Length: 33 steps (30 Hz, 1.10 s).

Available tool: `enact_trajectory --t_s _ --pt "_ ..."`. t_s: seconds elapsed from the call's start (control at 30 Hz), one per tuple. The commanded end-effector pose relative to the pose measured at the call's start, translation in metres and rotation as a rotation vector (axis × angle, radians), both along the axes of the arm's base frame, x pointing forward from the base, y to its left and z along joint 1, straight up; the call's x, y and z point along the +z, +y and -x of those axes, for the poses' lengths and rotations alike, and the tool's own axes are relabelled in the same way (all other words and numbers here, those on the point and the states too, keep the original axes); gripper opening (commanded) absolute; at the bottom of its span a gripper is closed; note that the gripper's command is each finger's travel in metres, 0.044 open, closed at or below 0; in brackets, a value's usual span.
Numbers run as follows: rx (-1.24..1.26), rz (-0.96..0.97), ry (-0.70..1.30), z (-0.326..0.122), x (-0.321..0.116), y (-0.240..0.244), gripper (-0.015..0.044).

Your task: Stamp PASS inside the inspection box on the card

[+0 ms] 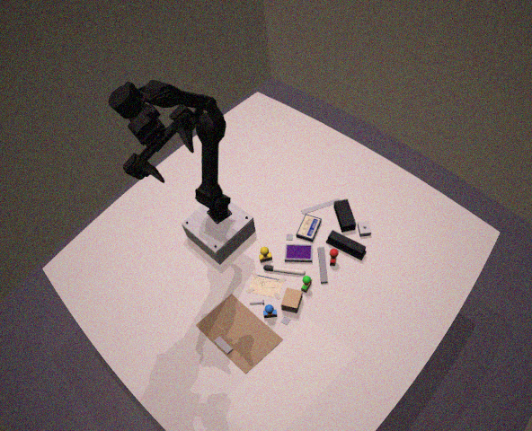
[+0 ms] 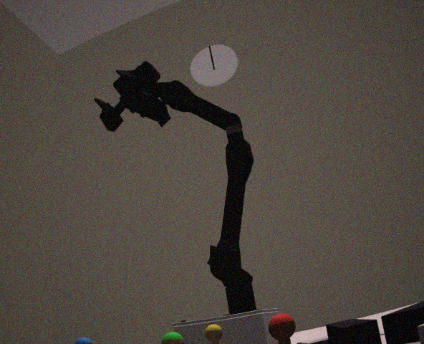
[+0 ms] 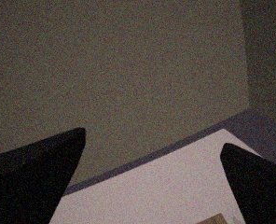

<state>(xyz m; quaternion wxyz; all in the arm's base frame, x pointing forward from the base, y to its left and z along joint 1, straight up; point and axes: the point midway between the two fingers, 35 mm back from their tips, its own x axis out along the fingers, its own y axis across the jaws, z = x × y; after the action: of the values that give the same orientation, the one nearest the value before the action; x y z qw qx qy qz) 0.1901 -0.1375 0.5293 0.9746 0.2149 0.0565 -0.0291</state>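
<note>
My gripper (image 1: pixel 178 166) (image 2: pixel 105 84) (image 3: pixel 156 144) is open and empty, high above the bench and away from the stamps. Four stamps with round knobs stand on the bench: yellow (image 1: pixel 264 253) (image 2: pixel 213 332), red (image 1: pixel 333 255) (image 2: pixel 281 325), green (image 1: pixel 305 282) (image 2: pixel 172 337) and blue (image 1: pixel 270 310) (image 2: pixel 84 340). I cannot tell which is the PASS stamp. The purple ink pad (image 1: pixel 298 252) lies open between the yellow and red stamps. A cream card (image 1: pixel 266 285) lies left of the green stamp; its markings are too small to read.
A brown sheet (image 1: pixel 257 338) with a grey piece lies near the front. A tan block (image 1: pixel 291 299), a pen-like stick (image 1: pixel 285 270), a grey strip (image 1: pixel 322 265), a cream-and-blue case (image 1: pixel 309 227) and black blocks (image 1: pixel 344 215) (image 1: pixel 345 244) lie around the stamps.
</note>
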Motion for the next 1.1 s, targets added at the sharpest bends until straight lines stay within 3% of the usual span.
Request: enact_trajectory --t_s 0.0,0.23,0.63,0.87,1.07 --pt "0.002 -0.004 0.003 -0.001 -0.001 -0.001 0.0374" --pt "0.085 -0.113 0.160 -0.063 -0.063 -0.024 0.0210" --pt "0.152 -0.184 0.497 -0.158 -0.176 -0.008 0.0210" --pt "0.265 -0.111 0.798 -0.207 -0.277 0.052 0.0210" --pt "0.393 0.047 1.046 -0.216 -0.361 0.119 0.0210"
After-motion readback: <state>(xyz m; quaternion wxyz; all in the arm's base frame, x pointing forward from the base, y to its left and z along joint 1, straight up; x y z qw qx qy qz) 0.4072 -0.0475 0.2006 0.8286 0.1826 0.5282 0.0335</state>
